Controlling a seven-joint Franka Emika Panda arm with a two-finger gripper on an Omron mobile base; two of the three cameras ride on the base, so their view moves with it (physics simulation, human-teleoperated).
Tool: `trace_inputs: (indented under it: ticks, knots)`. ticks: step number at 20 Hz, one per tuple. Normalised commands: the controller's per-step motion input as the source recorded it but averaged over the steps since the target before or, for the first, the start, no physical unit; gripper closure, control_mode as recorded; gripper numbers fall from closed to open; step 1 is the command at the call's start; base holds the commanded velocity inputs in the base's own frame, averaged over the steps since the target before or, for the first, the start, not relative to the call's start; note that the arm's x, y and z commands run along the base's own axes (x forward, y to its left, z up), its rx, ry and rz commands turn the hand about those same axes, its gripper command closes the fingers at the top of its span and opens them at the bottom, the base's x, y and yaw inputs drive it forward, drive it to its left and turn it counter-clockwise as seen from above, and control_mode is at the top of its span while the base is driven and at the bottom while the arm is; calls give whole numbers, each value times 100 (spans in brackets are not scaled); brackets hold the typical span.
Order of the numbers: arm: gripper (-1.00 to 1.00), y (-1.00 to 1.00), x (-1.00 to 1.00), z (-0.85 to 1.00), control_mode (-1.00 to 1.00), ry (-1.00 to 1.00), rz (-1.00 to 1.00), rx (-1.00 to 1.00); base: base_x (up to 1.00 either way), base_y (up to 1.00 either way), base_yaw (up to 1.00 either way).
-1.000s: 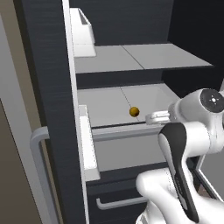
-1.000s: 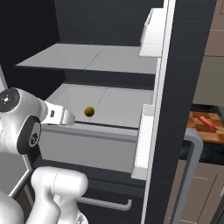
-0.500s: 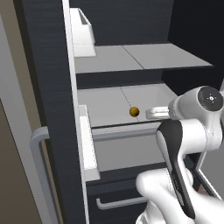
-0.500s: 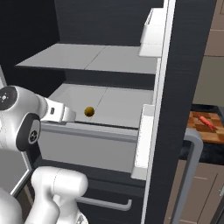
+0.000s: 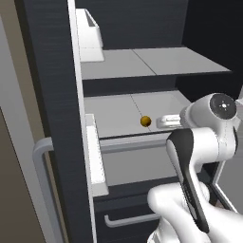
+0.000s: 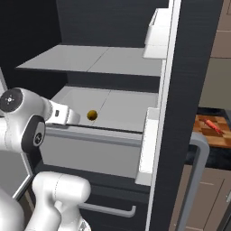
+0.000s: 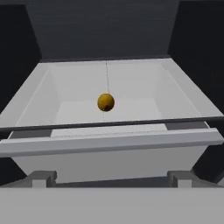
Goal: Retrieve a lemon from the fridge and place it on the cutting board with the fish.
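Lemon [image 7: 106, 102] ahead of open tool [image 7: 111, 178]

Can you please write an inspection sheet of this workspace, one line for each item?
Surface: light grey fridge shelf, doors open.
Job's things: lemon lies alone on the shelf above the bin; cutting board on the counter to the right, with the reddish fish on it.
Clutter: nothing seen.
Grippers: gripper before the shelf, fingers apart, holding nothing, short of the lemon.
Cables: nothing seen.
Surroundings: beige cabinets.
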Motion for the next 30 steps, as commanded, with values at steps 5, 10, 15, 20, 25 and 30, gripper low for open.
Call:
trace_inputs:
  ticks: [5,10,15,20,25,30]
  knots:
    - [-100,0,26,-21,-100,0,0,0,0,0,0]
    - [-100,0,54,-1,-100,1,1,0,0,0,0]
    - [-100,0,50,0,-100,0,0,0,0,0,0]
    - [-100,0,42,-1,-100,0,0,0,0,0,0]
    - [-100,0,35,-6,-100,0,0,0,0,0,0]
    - [-100,0,18,-9,-100,4,0,0,0,0,0]
